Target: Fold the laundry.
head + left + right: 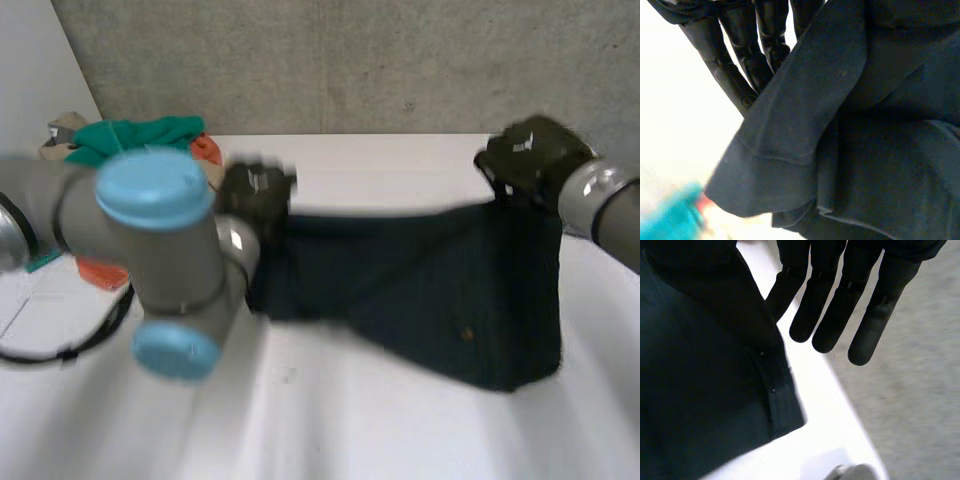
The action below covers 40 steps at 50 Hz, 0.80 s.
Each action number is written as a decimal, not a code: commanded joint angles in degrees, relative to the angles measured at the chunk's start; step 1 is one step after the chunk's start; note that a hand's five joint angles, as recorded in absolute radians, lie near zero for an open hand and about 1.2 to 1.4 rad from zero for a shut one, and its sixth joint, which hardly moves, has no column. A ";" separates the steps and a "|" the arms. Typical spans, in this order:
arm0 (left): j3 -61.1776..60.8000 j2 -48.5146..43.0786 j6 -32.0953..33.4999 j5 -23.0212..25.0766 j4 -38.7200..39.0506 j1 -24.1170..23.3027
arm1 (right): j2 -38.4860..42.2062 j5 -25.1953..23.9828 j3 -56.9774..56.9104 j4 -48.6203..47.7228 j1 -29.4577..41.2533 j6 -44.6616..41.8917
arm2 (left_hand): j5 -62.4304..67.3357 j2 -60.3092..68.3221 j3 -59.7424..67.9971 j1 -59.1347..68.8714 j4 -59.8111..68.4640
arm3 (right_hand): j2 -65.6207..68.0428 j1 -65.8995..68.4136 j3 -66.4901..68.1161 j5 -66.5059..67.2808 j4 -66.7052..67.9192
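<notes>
A dark navy garment (430, 280) hangs stretched between my two hands above the white table (380, 420). My left hand (255, 195) holds its upper left corner, my right hand (530, 155) the upper right corner. In the left wrist view the fingers (740, 65) reach down nearly straight behind the garment (865, 150), whose hemmed edge falls across them. In the right wrist view the fingers (825, 315) point out straight, and the garment (700, 390) hangs from the thumb side of the palm. The lower part sags toward the table at the right.
A pile of green and orange laundry (140, 135) lies at the back left of the table, with an orange piece (100, 272) near my left arm. A teal cloth (670, 215) lies to the left of the left hand. The table's right edge meets grey floor (905, 405).
</notes>
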 commanded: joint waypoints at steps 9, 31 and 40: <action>24.66 -2.68 1.87 4.83 5.29 5.43 | 1.08 3.23 -9.74 -24.16 0.71 15.85 | 13.08 11.46 12.33 15.00 11.59 | 12.10 16.11 11.84 11.84 11.32; -16.56 0.48 5.46 6.77 12.94 5.34 | 14.61 -1.61 15.23 -24.69 -0.17 5.31 | 13.08 11.46 12.33 15.00 11.59 | -27.36 -23.36 -27.63 -27.62 -28.15; -17.09 8.83 9.69 5.27 10.92 6.92 | 14.79 1.65 7.77 -23.28 2.55 18.02 | 13.08 11.46 12.33 15.00 11.59 | -57.90 -53.89 -58.16 -58.16 -58.68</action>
